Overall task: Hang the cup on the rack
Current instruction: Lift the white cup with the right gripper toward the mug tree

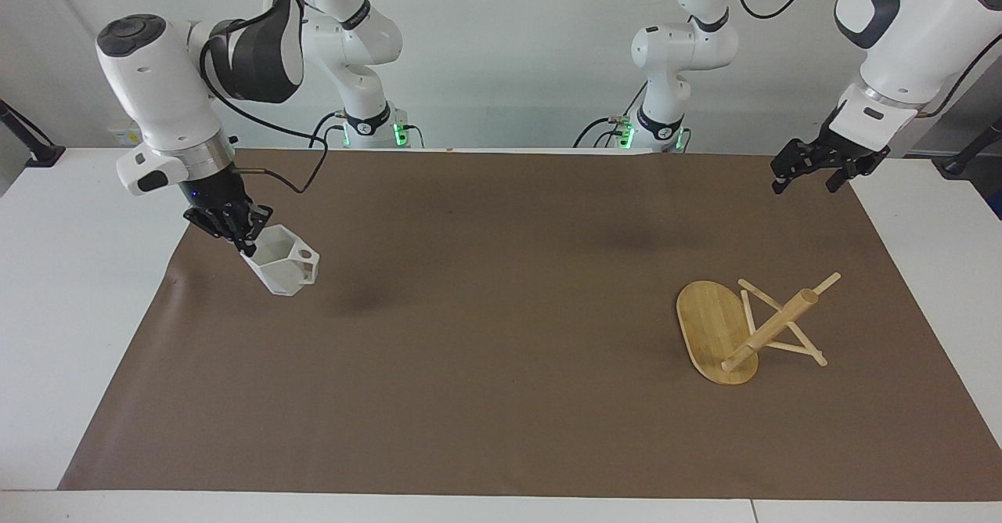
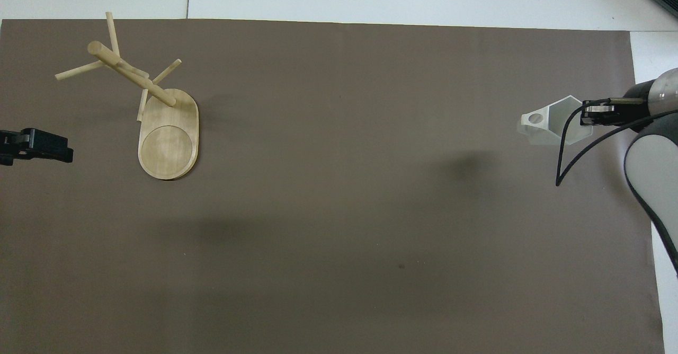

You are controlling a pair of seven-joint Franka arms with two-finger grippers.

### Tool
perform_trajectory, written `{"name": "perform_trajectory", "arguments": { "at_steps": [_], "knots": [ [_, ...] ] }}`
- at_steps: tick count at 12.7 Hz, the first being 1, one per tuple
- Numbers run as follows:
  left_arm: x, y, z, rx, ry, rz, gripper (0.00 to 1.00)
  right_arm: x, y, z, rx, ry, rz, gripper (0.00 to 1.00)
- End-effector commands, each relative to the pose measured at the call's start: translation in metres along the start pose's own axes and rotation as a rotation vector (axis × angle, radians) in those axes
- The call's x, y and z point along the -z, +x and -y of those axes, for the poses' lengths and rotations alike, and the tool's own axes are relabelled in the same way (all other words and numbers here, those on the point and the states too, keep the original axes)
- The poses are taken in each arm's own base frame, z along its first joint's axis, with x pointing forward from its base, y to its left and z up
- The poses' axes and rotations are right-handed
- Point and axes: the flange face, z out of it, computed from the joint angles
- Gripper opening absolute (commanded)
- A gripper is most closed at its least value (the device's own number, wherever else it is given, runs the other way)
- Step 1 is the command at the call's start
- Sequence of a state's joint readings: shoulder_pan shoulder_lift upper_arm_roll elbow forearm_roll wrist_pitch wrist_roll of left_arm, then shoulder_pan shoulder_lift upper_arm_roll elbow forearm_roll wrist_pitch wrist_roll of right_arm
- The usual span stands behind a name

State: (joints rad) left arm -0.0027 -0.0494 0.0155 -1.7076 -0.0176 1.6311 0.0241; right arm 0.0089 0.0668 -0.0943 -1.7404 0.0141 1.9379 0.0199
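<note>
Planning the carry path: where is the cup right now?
The cup hangs in the right gripper, held by its rim over the brown mat at the right arm's end of the table, well apart from the rack.

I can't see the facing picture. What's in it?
The right gripper holds a white cup by its rim above the brown mat. The rack stands at the left arm's end, where the left gripper waits.

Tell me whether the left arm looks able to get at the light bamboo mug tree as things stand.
Probably yes: the left gripper hangs over the brown mat's edge at the same end of the table as the light bamboo mug tree, with nothing between them.
</note>
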Motion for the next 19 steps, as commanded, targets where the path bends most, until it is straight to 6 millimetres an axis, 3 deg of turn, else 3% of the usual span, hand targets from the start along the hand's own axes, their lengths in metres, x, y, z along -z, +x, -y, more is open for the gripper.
{"name": "perform_trajectory", "arguments": {
  "at_steps": [1, 5, 9, 12, 16, 19],
  "knots": [
    [0.004, -0.004, 0.002, 0.013, 0.002, 0.0, 1.0, 0.02, 0.001, 0.0, -0.019, 0.007, 0.045, 0.0],
    [0.004, -0.005, 0.002, 0.011, 0.004, -0.001, 1.0, 0.034, -0.002, 0.013, -0.005, 0.031, 0.077, 0.0],
    [0.004, -0.004, 0.002, 0.013, 0.002, 0.0, 1.0, 0.036, 0.0, 0.036, -0.034, 0.208, 0.069, 0.0],
    [0.004, -0.005, 0.002, 0.011, 0.002, -0.001, 1.0, 0.04, 0.001, 0.071, -0.016, 0.31, 0.043, 0.0],
    [0.004, -0.004, 0.0, 0.006, 0.002, 0.001, 1.0, 0.046, -0.007, 0.132, 0.021, 0.471, 0.043, 0.0],
    [0.005, -0.005, 0.005, 0.016, 0.002, -0.001, 1.0, 0.051, -0.014, 0.164, -0.011, 0.558, 0.064, 0.0]
  ]
}}
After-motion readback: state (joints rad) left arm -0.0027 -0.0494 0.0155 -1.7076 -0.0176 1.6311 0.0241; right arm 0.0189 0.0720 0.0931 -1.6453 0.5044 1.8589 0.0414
